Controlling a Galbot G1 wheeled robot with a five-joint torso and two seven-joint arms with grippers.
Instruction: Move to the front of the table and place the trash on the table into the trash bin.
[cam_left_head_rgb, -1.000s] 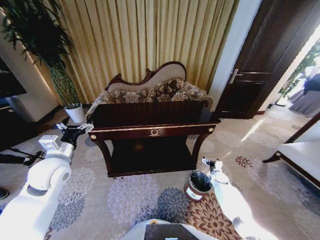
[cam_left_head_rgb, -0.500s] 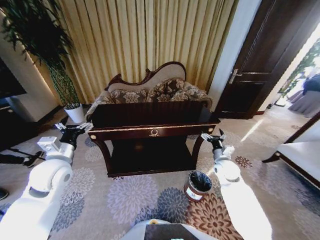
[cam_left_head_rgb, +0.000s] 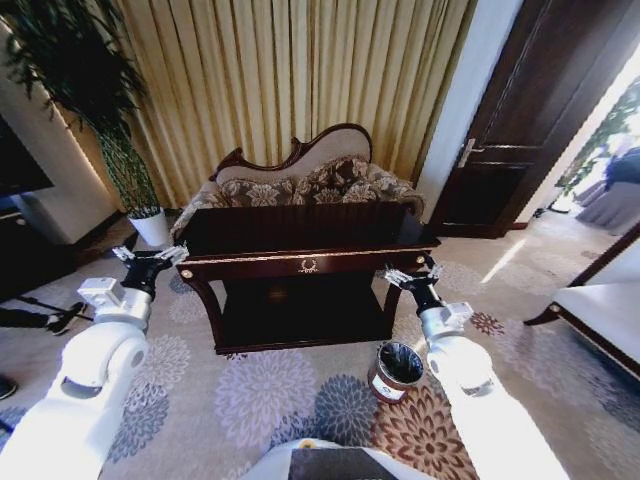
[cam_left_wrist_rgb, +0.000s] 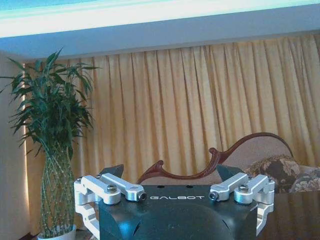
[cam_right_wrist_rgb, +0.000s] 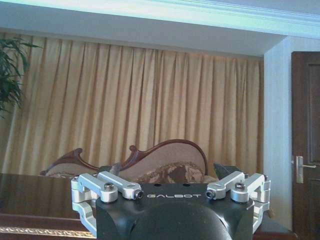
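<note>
Here, from my head, one table (cam_left_head_rgb: 300, 232) stands before me; no trash is visible on its top. One trash bin (cam_left_head_rgb: 396, 371) sits on the carpet by the table's right leg, its contents unclear. My left gripper (cam_left_head_rgb: 150, 257) hovers off the table's left end, my right gripper (cam_left_head_rgb: 410, 276) at its right corner, both spread.

Left wrist: my fingers (cam_left_wrist_rgb: 112, 171) splayed, facing the sofa (cam_left_wrist_rgb: 260, 160).

Right wrist: fingers (cam_right_wrist_rgb: 116, 169) apart above the table (cam_right_wrist_rgb: 30, 200).

Both arms extended forward and raised. Left gripper (cam_left_head_rgb: 148, 255) at the left side, fingers spread apart and empty. Right gripper (cam_left_head_rgb: 410, 272) at the right side, likewise spread and empty, forearm angled inward.
</note>
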